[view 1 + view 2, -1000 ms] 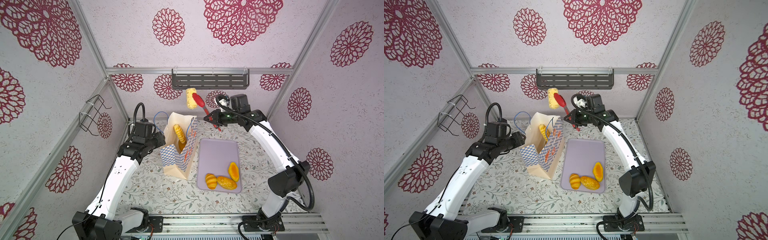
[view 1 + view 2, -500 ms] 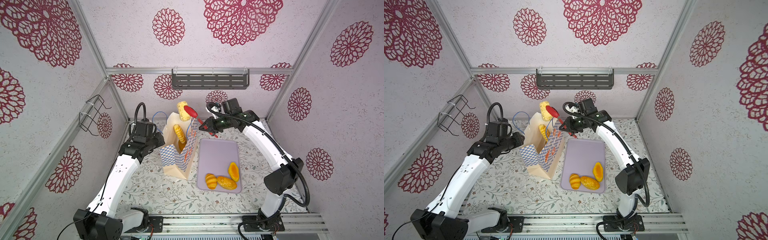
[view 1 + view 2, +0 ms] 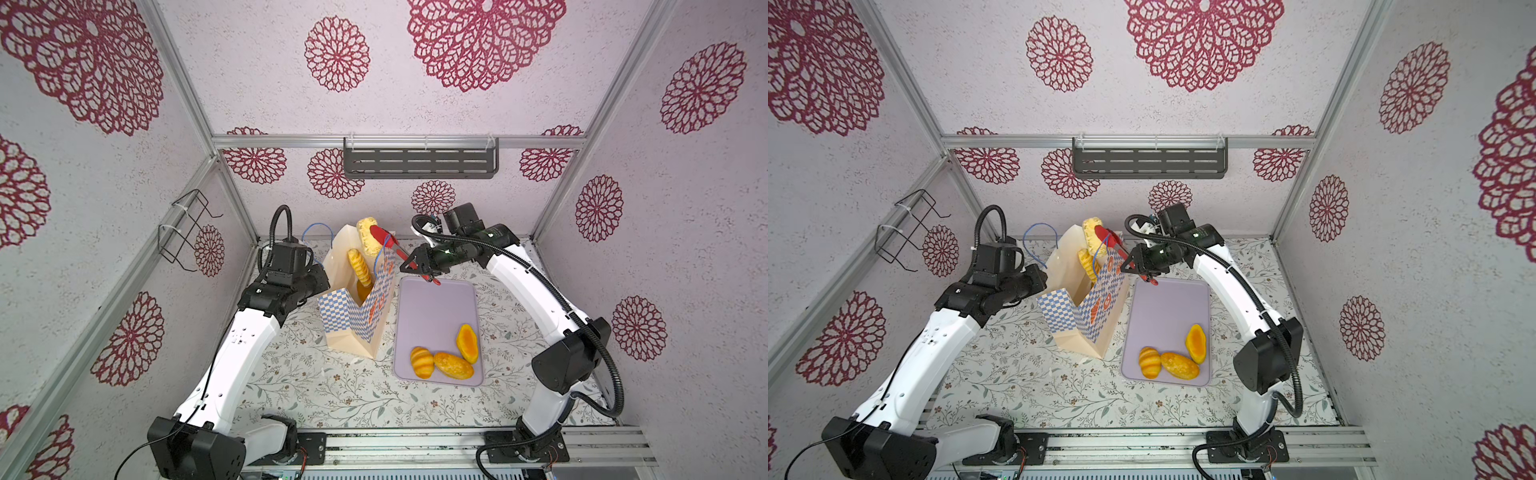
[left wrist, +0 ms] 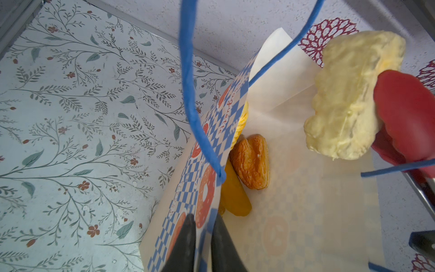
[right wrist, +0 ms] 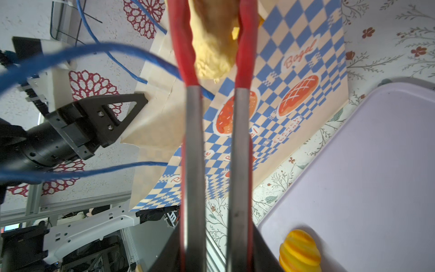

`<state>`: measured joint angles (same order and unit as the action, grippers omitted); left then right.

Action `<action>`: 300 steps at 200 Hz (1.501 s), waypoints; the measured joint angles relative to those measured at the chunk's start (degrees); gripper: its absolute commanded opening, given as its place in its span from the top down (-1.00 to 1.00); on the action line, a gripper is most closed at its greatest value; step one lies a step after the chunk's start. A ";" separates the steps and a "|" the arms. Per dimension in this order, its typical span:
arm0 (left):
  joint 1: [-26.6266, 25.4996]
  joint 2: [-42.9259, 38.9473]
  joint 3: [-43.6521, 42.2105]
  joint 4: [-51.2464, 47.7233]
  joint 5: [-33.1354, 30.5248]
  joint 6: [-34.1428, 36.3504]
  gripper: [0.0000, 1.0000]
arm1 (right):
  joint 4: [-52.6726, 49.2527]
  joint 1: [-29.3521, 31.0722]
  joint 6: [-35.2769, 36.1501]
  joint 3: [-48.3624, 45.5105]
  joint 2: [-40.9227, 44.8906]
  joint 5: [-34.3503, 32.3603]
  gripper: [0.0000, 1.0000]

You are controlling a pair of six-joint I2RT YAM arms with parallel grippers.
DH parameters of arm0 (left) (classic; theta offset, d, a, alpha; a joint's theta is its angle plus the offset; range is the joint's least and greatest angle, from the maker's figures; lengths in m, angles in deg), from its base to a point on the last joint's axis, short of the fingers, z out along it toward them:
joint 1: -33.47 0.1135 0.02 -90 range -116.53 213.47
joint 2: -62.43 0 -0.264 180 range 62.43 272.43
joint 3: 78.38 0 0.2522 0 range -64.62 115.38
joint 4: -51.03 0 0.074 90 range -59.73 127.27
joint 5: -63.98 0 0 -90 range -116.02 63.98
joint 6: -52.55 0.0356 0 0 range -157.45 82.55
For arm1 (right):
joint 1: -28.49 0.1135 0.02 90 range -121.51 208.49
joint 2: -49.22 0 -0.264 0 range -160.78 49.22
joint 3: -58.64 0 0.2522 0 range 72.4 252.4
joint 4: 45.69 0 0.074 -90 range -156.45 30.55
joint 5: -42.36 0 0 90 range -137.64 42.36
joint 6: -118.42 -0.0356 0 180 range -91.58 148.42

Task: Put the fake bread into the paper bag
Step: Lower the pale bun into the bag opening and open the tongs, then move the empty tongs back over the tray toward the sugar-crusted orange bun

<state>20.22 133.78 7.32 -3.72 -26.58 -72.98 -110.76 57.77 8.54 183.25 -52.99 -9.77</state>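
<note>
Arms reach inward; left gripper pinches the paper bag between its jaws, right gripper clamps tongs.

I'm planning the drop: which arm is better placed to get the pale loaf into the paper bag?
Right. The right hand holds the red tongs with the pale loaf at the paper bag's mouth; the left hand is astride the bag's wall.

paper bag L of tray, fake bread on tray
</note>
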 measured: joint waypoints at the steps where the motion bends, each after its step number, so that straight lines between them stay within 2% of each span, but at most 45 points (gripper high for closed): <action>1: 0.00 0.00 0.00 0.00 0.00 0.00 0.70 | 0.00 0.00 0.09 -0.02 0.04 -0.02 0.14; 44: 0.00 0.04 0.00 0.02 0.02 -0.02 0.72 | 0.39 0.02 0.35 -0.83 1.97 0.09 0.00; 81: -0.09 0.04 0.00 0.04 0.00 -0.02 0.73 | 1.95 0.02 -0.28 -0.83 1.97 -0.07 0.01; 93: -0.22 0.04 0.00 0.07 0.00 -0.02 0.67 | 2.67 0.02 -0.70 -0.83 1.97 -0.13 0.02; 117: -0.37 0.04 0.00 0.04 -0.07 -0.09 0.23 | 3.89 -0.02 -1.60 -0.83 2.05 -0.87 0.03; 153: -0.37 -0.13 0.00 -0.22 -0.31 0.35 -0.57 | 6.71 -2.12 -3.96 -4.72 6.25 -3.06 0.03; 171: -0.37 -0.55 0.02 -0.33 -0.59 0.37 -0.83 | 8.07 -5.35 -5.70 -9.44 11.41 -3.58 0.03; 181: -0.37 -0.92 0.02 -0.42 -0.83 0.57 -0.90 | 8.81 -7.67 -6.78 -12.31 14.82 -3.80 0.02; 216: -0.37 -2.27 0.76 -0.74 -1.70 1.20 -0.93 | 9.44 -13.40 -8.74 -22.01 25.31 -5.16 0.01; 250: -0.37 -2.64 1.18 -0.76 -1.73 1.62 -0.93 | 5.66 -13.64 -8.68 -29.83 30.56 -6.86 0.00; 300: -0.37 -2.73 0.68 -0.31 -1.51 1.68 -0.94 | -3.72 -13.88 -8.55 -40.09 36.68 -12.96 -0.01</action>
<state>19.84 131.05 8.00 -4.03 -28.09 -71.30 -114.48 43.89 -0.01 143.16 -16.32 -22.73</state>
